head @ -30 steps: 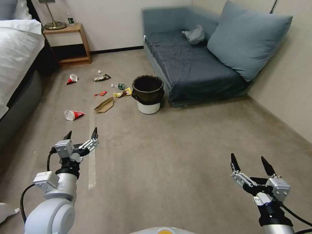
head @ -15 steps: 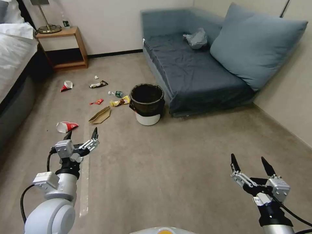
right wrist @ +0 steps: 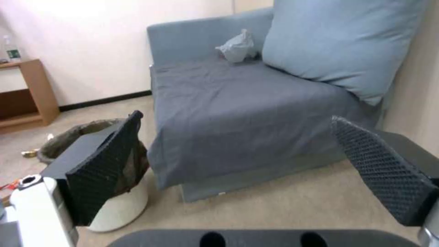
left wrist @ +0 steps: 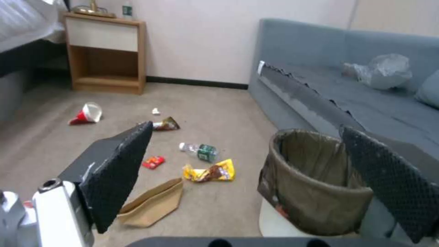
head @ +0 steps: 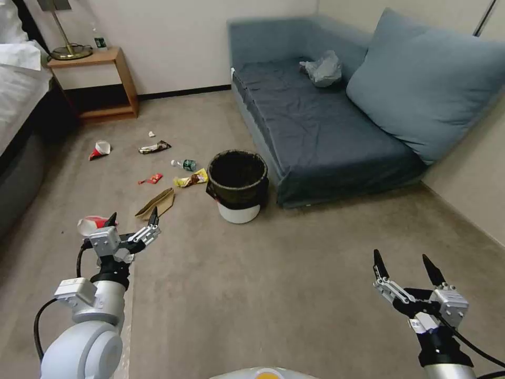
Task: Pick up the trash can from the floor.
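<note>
The trash can [head: 238, 187] is a small round white bin with a black liner folded over its rim. It stands upright on the beige carpet floor [head: 284, 295], close to the front corner of the sofa. My left gripper [head: 132, 217] is open and empty, held above the floor short of the can and to its left. My right gripper [head: 402, 260] is also open and empty, nearer to me and to the can's right. In the left wrist view the trash can [left wrist: 315, 185] sits just beyond the open left gripper [left wrist: 247, 128]. The right wrist view shows the trash can [right wrist: 121, 206] partly behind one finger [right wrist: 105, 168].
A blue-grey sofa [head: 326, 131] with a big cushion [head: 431, 84] stands right of the can. Litter lies to its left: wrappers [head: 190, 180], a small bottle [head: 185, 165], a brown paper bag [head: 157, 202], red-and-white cups [head: 99, 150]. A wooden nightstand [head: 92, 84] and a bed [head: 21, 116] are far left.
The whole head view has shifted: the camera has moved closer, so the can and litter sit lower and larger in the picture. Both arms hold the same pose.
</note>
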Available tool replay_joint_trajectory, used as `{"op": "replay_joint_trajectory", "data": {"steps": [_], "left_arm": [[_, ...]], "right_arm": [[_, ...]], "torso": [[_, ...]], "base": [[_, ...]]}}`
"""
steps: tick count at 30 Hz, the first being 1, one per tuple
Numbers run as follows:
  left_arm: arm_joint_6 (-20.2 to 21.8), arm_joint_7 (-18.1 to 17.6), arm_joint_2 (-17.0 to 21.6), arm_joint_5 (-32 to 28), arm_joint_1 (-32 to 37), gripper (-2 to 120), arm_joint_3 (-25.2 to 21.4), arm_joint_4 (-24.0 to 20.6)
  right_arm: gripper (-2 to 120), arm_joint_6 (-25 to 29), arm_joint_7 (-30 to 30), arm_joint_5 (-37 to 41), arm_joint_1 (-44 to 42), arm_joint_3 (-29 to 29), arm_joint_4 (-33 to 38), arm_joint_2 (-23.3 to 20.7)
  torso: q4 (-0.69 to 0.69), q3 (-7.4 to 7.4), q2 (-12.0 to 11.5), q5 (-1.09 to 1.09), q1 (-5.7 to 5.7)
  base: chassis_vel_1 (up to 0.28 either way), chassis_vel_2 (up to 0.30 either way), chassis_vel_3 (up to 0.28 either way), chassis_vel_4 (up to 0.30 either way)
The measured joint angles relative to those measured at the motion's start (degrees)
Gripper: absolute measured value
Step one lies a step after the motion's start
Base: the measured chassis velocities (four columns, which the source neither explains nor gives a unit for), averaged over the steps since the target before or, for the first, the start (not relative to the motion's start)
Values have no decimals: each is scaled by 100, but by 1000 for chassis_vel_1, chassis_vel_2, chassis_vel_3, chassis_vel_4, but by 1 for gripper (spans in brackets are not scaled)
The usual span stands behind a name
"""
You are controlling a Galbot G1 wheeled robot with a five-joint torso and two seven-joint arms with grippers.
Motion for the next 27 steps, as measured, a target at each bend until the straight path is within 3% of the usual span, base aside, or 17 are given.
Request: {"op": "replay_joint_trajectory", "data": {"steps": [27], "left_arm": [[-19,-8,-14,-1,36,100,17,8]], "right_arm": [[100,102,-103,-66,-56,-9,-28,0]], "torso": [[1,0,0,2,0]], "base": [[-171,176,175,-177]]}}
